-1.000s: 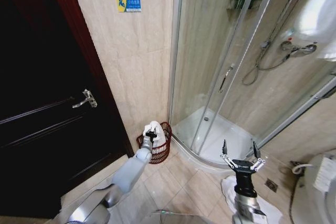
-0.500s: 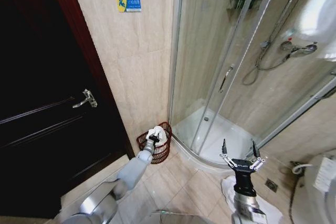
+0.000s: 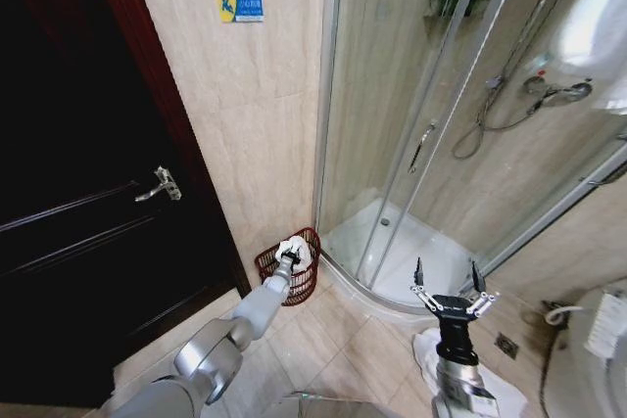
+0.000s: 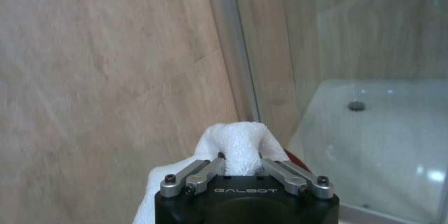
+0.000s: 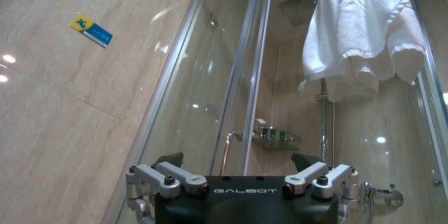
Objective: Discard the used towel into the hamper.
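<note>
The hamper [image 3: 294, 279], a small dark red openwork basket, stands on the floor in the corner between the tiled wall and the shower enclosure. The white used towel [image 3: 296, 249] is bunched in its mouth, part of it above the rim. My left gripper [image 3: 287, 260] reaches over the hamper and is shut on the towel [image 4: 235, 139]; in the left wrist view the cloth bulges up between the fingers [image 4: 199, 174]. A sliver of the hamper's rim [image 4: 292, 158] shows beside it. My right gripper [image 3: 446, 289] stands open and upright in front of the shower, empty [image 5: 238, 160].
A dark wooden door [image 3: 88, 222] with a metal handle is on the left. The curved glass shower enclosure [image 3: 421, 144] is right of the hamper. White cloth [image 3: 423, 354] lies on the floor by my right arm. Another white towel [image 5: 357, 30] hangs high.
My left arm has stretched farther forward and down, lowering the towel from above the hamper into its mouth. The right arm has stayed still.
</note>
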